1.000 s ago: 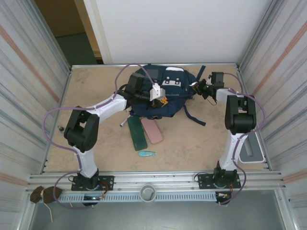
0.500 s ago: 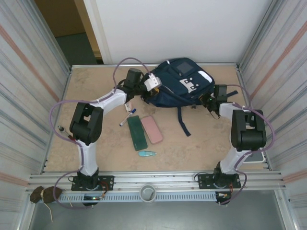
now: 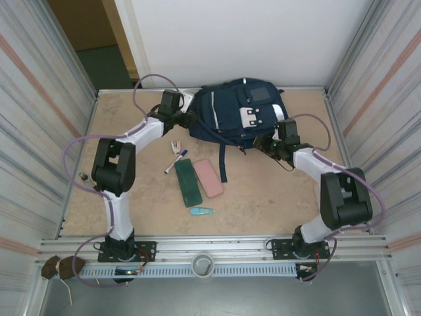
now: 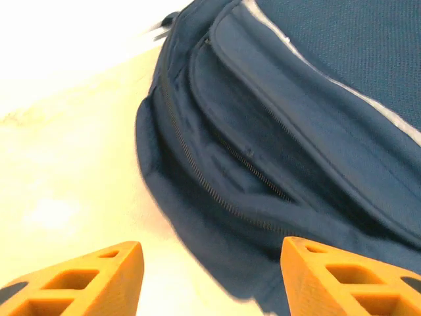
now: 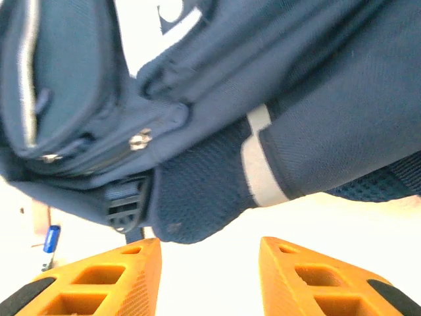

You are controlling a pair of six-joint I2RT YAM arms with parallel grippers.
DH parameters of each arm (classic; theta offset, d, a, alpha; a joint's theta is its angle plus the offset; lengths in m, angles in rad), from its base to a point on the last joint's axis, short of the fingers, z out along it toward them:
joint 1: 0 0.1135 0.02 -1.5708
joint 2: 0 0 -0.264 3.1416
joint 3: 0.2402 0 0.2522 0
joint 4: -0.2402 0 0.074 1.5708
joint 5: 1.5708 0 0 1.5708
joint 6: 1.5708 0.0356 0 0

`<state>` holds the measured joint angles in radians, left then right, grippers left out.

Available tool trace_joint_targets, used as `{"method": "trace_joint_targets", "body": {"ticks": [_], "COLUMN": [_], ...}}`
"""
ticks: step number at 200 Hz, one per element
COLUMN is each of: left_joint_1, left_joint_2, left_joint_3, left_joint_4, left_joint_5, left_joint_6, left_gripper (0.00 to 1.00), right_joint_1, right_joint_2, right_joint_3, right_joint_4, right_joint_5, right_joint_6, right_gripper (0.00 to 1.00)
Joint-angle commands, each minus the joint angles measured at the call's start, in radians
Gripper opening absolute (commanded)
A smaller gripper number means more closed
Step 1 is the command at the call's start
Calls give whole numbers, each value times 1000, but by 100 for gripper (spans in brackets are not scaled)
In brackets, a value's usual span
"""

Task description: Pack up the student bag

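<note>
The left tool (image 4: 210, 255) stands with its orange fingers apart and nothing between them, aimed at the left flank of the student bag (image 3: 240, 112), which lies just ahead of it. The right tool (image 5: 209, 247) is likewise parted and empty, and sits just off the bag's near-right corner, below a mesh-backed panel and a buckle. The bag therefore lies between the two tools at the far middle of the bench (image 3: 131, 191), close to the rear wall, with its patched front face turned up. Its long axis seems to run from near-left to far-right, though the slumped fabric makes that uncertain. Both tools are just beside it, and I cannot tell whether either is touching it. From the left wrist the zip lines (image 4: 217, 197) along the flank look closed, so opening a compartment is probably the step in hand, and the left arm faces those seams more squarely. One strap (image 3: 222, 158) trails toward the arms. Beside it lie a green case (image 3: 188, 183), a pink case (image 3: 208, 178) and a pen (image 3: 175, 161), unpacked and nearer the left arm.
</note>
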<state>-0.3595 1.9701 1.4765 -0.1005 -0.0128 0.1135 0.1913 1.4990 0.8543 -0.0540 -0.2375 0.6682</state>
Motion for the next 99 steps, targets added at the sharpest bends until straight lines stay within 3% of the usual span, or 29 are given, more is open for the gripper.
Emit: {"method": "trace_joint_targets", "body": {"ticks": [1, 33, 62, 99], "left_joint_1": [-36, -139, -254, -343], "left_joint_2": [-139, -177, -140, -33], "left_joint_3": [-95, -168, -136, -12], "left_joint_4": [15, 80, 72, -15], "left_joint_5": [-46, 50, 15, -32], "left_joint_6": [-190, -320, -338, -320], "left_gripper": [62, 63, 63, 62], "right_joint_1": [9, 14, 8, 6], "right_joint_2": [-44, 95, 197, 223], "right_joint_3": [27, 141, 163, 36], "right_joint_4": [-64, -38, -5, 80], "right_joint_5": [31, 11, 30, -6], "right_joint_6": [-91, -98, -90, -10], "right_gripper": [42, 34, 24, 18]}}
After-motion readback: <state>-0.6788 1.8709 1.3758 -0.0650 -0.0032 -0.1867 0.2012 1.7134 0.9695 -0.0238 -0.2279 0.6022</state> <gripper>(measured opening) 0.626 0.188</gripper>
